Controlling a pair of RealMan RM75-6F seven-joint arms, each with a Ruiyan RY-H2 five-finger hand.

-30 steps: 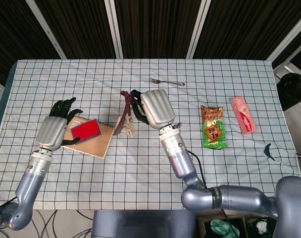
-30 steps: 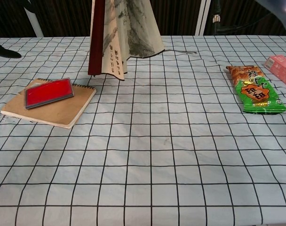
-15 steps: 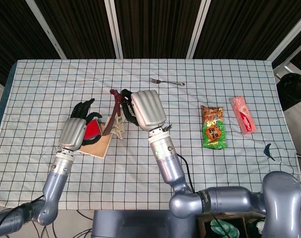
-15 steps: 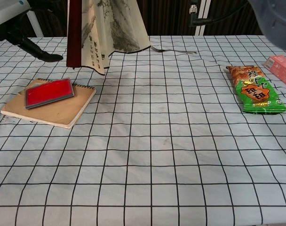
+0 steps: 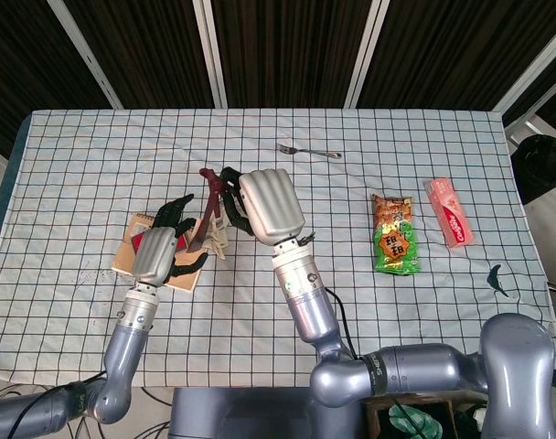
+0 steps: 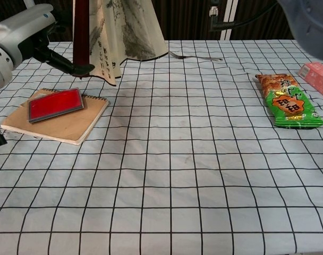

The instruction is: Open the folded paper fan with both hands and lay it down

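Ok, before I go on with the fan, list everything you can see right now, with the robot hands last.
Fan: one, cream paper with a dark red guard, partly spread, held up above the table left of centre.
Notebook: one, tan, on the table at left.
Red case: one, lying on the notebook.
Fork: one, silver, far centre of the table.
Snack bag: one, green and orange, right of centre.
Pink box: one, far right.
Tablecloth: one, white with a black grid.
Left robot hand: grey and black, fingers at the fan's red guard.
Right robot hand: grey, holding the fan's top.
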